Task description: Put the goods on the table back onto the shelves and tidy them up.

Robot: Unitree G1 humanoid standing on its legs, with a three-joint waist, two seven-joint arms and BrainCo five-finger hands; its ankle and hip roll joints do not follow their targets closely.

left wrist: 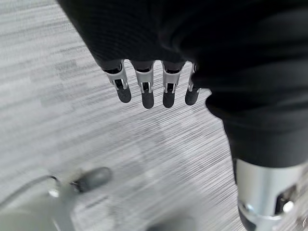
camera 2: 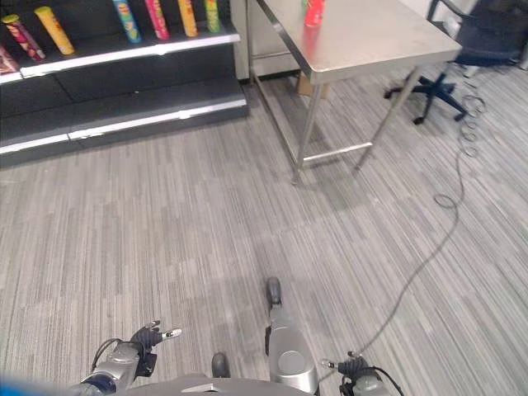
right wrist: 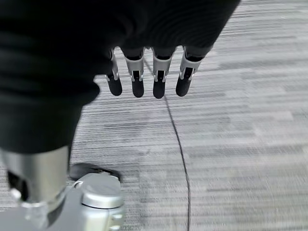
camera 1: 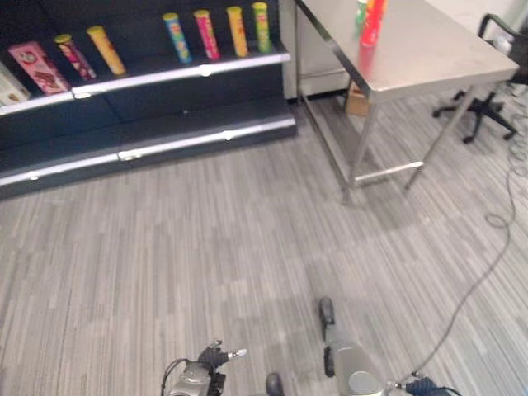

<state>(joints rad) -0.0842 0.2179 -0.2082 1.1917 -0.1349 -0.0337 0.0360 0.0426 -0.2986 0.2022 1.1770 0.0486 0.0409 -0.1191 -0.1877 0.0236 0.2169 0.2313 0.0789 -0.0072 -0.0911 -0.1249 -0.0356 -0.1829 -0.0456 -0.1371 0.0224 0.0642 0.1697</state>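
The dark shelves carry a row of upright cans and a pink box. Beside them, the steel bench holds a red can near its edge. Low over the floor, the left hand and right hand hang with fingers straight and empty.
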